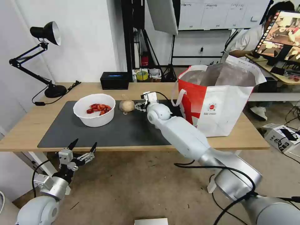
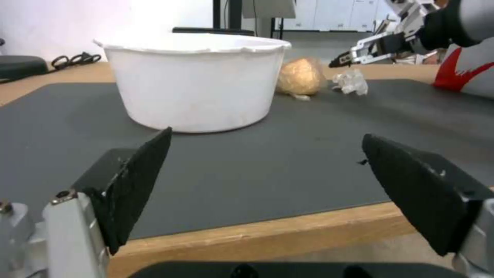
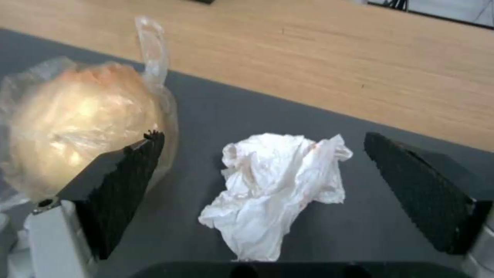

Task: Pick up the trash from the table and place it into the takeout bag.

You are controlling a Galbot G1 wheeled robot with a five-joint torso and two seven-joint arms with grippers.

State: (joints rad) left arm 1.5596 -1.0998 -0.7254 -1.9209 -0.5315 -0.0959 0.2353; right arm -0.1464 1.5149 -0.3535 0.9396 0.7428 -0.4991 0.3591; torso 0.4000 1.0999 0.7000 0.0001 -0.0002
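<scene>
Now right gripper is hanging wide open over tissue, w/ bun just left; it's needing a straight drop, no bumping bun.

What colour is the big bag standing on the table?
The takeout bag is white with a red side panel and silvery lining, clearest in the head view.

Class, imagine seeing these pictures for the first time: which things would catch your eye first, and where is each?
The big white-and-red takeout bag stands open at the table's right end. The right gripper hovers open above the crumpled tissue on the grey mat, beside the wrapped bun. Left of the bun sits a white bowl of red shells, while the left gripper waits open off the near edge.
</scene>
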